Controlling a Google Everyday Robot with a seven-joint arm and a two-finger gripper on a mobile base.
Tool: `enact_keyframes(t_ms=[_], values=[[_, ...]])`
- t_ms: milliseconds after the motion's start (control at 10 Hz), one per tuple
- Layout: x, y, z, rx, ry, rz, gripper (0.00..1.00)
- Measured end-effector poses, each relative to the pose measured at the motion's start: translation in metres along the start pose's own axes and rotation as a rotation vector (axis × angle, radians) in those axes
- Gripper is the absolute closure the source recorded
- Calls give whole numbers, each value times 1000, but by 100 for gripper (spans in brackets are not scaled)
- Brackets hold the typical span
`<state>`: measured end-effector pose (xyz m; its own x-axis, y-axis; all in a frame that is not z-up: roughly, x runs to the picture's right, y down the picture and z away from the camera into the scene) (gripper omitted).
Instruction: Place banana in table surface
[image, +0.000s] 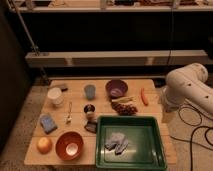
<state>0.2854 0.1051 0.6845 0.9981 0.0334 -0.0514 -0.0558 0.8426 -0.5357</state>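
The banana (123, 99), small, slim and pale yellow, lies on the tan plank table surface (150, 86) just in front of the purple bowl (116, 88) and behind a dark bunch of grapes (128, 108). My white arm (187, 87) is folded beside the table's right edge. My gripper (165, 105) is at the arm's lower end, by the right edge of the table, well apart from the banana and holding nothing that shows.
A green tray (100, 142) with a grey cloth (116, 142) fills the front right. An orange-red stick (144, 96), blue cup (90, 91), white cup (55, 96), spoon (69, 114), small can (89, 110), blue sponge (48, 123), orange bowl (69, 145) and round fruit (44, 145) are spread around. Cables lie on the floor at right.
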Motion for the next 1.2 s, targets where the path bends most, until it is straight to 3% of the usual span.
enact_keyframes(t_ms=[500, 700, 800, 900, 1200], values=[[2, -2, -1, 6, -7, 7, 35], [6, -12, -6, 20, -69, 55, 35], [5, -26, -10, 36, -122, 89, 35], [3, -55, -14, 63, -198, 132, 35], [-13, -125, -25, 110, -354, 195, 35]])
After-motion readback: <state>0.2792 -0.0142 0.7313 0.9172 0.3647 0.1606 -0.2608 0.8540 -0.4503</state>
